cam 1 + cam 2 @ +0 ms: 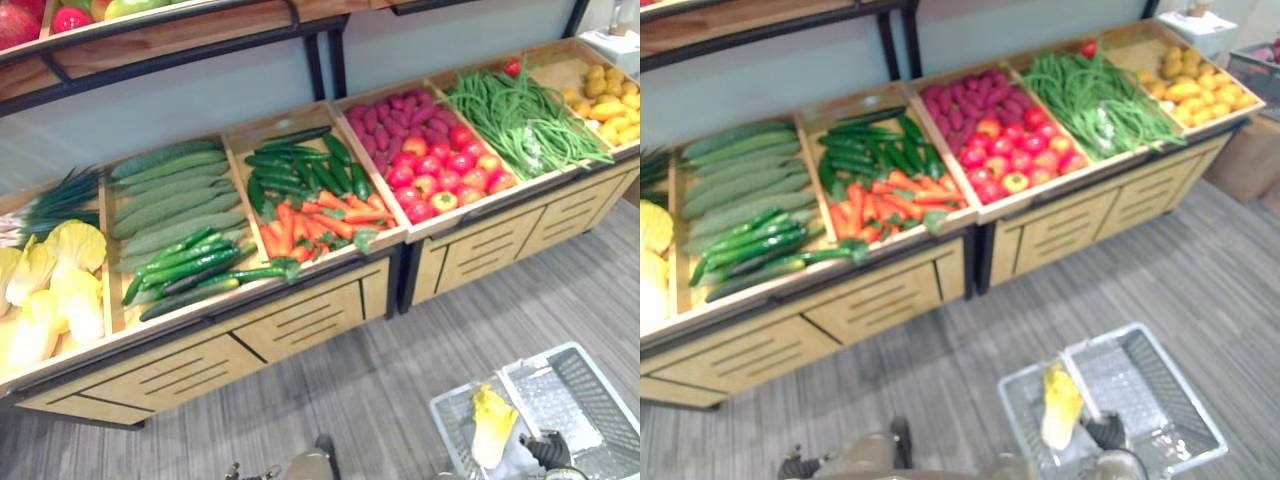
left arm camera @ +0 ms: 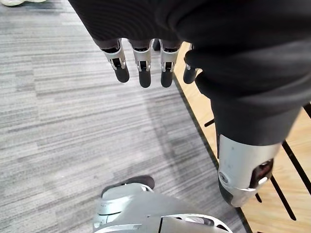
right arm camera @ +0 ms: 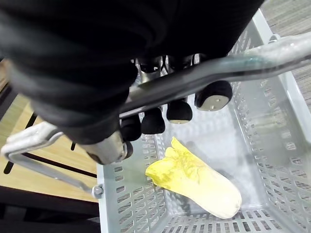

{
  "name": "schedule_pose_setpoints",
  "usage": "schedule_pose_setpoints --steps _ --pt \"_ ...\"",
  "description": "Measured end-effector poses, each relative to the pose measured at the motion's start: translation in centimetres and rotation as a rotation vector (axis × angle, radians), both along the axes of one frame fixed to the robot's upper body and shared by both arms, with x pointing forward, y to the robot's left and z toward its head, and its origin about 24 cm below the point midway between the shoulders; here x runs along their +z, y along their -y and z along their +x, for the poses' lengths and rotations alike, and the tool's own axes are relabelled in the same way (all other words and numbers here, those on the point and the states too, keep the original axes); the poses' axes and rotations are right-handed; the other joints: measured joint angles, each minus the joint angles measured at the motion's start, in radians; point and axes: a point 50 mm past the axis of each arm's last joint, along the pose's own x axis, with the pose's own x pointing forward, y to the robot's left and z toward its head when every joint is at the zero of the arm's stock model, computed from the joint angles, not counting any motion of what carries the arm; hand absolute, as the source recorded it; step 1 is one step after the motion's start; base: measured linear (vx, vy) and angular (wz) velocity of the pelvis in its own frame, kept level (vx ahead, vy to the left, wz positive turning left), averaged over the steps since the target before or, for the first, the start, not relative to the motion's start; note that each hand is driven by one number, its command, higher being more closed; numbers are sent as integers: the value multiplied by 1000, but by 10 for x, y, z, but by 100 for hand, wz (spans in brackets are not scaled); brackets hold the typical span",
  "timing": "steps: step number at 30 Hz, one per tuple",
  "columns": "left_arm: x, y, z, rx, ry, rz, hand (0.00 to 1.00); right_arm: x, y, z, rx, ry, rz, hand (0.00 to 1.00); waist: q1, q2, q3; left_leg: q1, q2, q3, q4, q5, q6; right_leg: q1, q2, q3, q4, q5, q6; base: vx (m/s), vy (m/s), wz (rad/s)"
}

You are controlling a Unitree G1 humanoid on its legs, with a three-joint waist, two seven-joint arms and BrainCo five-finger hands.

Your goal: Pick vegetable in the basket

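The right hand (image 3: 179, 110) is curled round the basket handle (image 3: 233, 68), a smooth bar of bright metal that passes between its dark rounded fingertips and the ribbed black cover. In the head view this hand sits at 5 o'clock, low in the scene. The handle belongs to the basket (image 1: 590, 365), a pale grey plastic crate with straight walls pierced by rows of small slots.

Inside the basket lies the Chinese cabbage (image 3: 194, 182), the task's vegetable. It is an elongated head with frilled bright yellow leaves at the end nearer the hand, and it tapers to a smooth creamy white stem end. From the head camera it is just beside the right hand, at about 10 o'clock of it.

The left hand (image 2: 144, 60) hangs with its silver fingers straight and relaxed, holding nothing, above the floor (image 2: 73, 121) of grey streaked planks.

Farther out, the wooden stand (image 1: 300, 320) runs from 9 o'clock to 2 o'clock. It is light timber with slotted drawer fronts and a dark frame, and its top is divided into sloping bins:

- at 9 o'clock, more yellow cabbages (image 1: 60, 290);
- then long pale green cucumbers (image 1: 170, 190), above slim glossy dark ones (image 1: 190, 265);
- orange carrots (image 1: 320, 225) at about 11 o'clock;
- round red tomatoes (image 1: 445, 170) below purple tubers (image 1: 395, 115);
- a tangle of thin green beans (image 1: 520, 120) at about 1 o'clock;
- lumpy yellow produce (image 1: 605, 100) at 2 o'clock.
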Motion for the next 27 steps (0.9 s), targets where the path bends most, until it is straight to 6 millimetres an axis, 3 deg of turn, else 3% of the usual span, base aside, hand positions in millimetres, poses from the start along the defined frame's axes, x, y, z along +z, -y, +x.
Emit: schedule_pose_setpoints --steps 3,6,10,12,14,15,16,17,18,19,20,23,24,26,27 --pt "3 -3 8 -9 29 14 0 -1 -11 9 31 20 18 100 8 -40 15 -5 -35 4 5 -28 10 23 -16 34 -78 18 11 212 119 5" --pt "3 -7 4 -6 17 30 0 2 -15 22 63 43 19 100 11 -45 21 -24 -38 0 86 -80 16 63 -17 72 -144 57 25 131 68 -12" --pt "1 -7 -2 4 -12 35 0 9 -19 44 86 108 19 100 10 -56 25 -15 -49 1 99 -152 -7 41 -37 127 -151 68 31 70 72 -47" --pt "-2 -3 -8 -1 -41 22 0 11 -21 50 103 117 12 100 12 -51 24 24 -65 4 66 -177 3 0 -49 169 -44 64 20 36 102 -68" --pt "-2 -2 -8 -22 -46 27 0 12 -24 54 162 107 -12 100 2 -45 21 71 -63 12 22 -176 5 -137 -50 196 228 99 -35 26 113 -31" --pt "1 -7 -4 -40 -27 45 0 10 -27 51 159 100 -3 100 0 -53 21 107 -66 3 -8 -173 9 -196 -54 199 366 157 -74 137 122 13" --pt "4 -14 0 -51 -16 65 0 7 -30 46 152 91 10 100 -6 -52 17 145 -66 -4 -33 -170 15 -241 -59 205 472 207 -59 164 99 19" --pt "4 -15 0 -49 -15 68 0 5 -33 44 149 87 20 100 -8 -57 16 150 -65 -8 -39 -171 18 -258 -59 204 501 199 -58 170 42 31" --pt "7 -23 2 -45 -7 88 0 2 -40 43 156 82 42 100 -19 -80 17 160 -63 -26 -43 -175 28 -272 -55 184 509 146 -60 216 -33 36" --pt "9 -28 4 -45 2 102 0 0 -44 41 145 74 57 100 -25 -90 17 169 -57 -36 -51 -176 29 -287 -41 147 468 96 -56 219 -60 32" --pt "9 -28 4 -40 3 103 0 -1 -45 41 142 69 59 100 -24 -89 18 176 -51 -38 -58 -176 28 -289 -32 129 425 86 -59 204 -81 19" --pt "8 -23 6 3 18 82 0 -2 -44 40 140 61 61 100 -30 -75 23 190 -22 -45 -58 -173 12 -282 20 102 113 106 -41 248 -154 11" --pt "8 -24 9 12 27 81 0 -1 -44 42 141 65 60 100 -34 -74 24 191 -15 -54 -58 -177 -3 -281 29 118 -10 146 -19 256 -216 22" --pt "9 -25 11 21 34 83 0 -2 -45 40 134 61 63 100 -40 -100 13 201 -20 -77 -53 -195 -39 -266 28 166 -136 281 -20 251 -272 33" --pt "7 -20 13 36 35 64 0 -1 -38 39 115 56 49 100 -44 -68 27 221 1 -106 -57 -205 -67 -246 47 149 -113 327 -21 232 -321 44"
